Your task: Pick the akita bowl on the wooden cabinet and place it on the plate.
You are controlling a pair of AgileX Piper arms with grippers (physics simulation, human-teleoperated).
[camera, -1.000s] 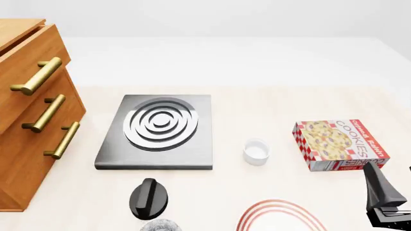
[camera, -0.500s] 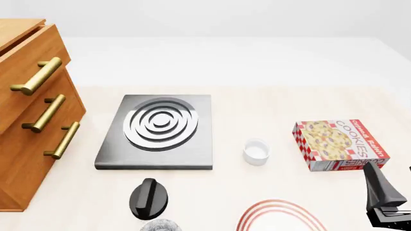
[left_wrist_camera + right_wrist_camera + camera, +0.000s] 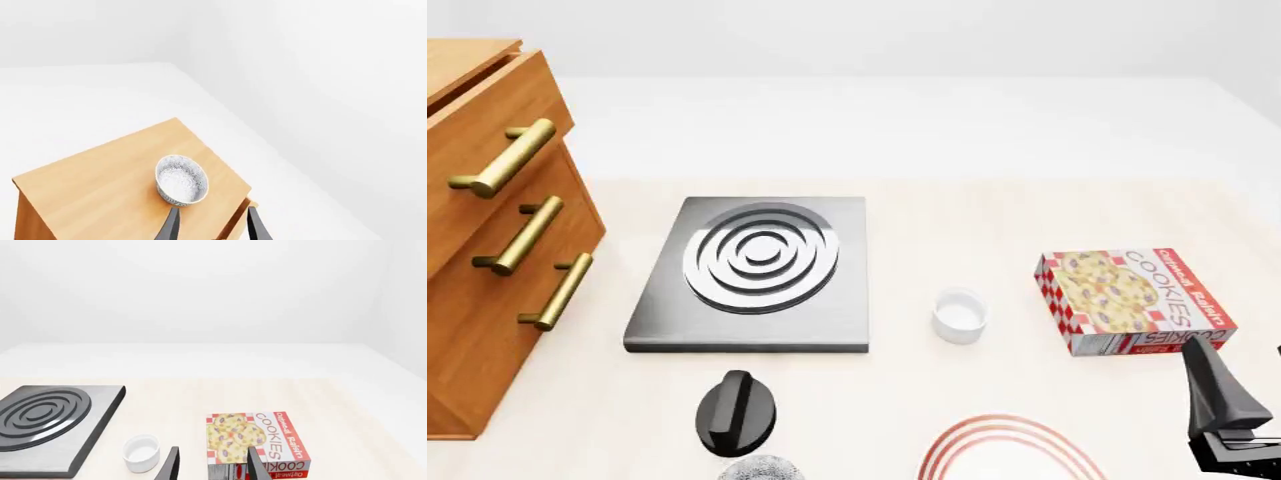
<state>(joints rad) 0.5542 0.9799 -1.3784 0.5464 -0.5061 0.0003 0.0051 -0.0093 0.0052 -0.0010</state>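
Note:
The akita bowl [image 3: 180, 180], grey-speckled and round, stands upright on the flat top of the wooden cabinet [image 3: 100, 195], near the top's edge. My left gripper [image 3: 212, 227] hovers well above and short of it, open, with nothing between its fingers. In the front view the wooden cabinet [image 3: 494, 260] fills the left side with its brass handles; its top is out of frame. The plate [image 3: 1008, 450], white with red rings, is cut off by the bottom edge. My right gripper [image 3: 212, 467] is open and empty, near the cookie box [image 3: 257, 440].
A steel burner plate [image 3: 754, 270] lies mid-table, a small white cup [image 3: 960, 315] to its right, the cookie box [image 3: 1134, 300] further right. A black rounded piece [image 3: 738, 410] and a speckled grey round thing [image 3: 761, 468] sit at the bottom edge.

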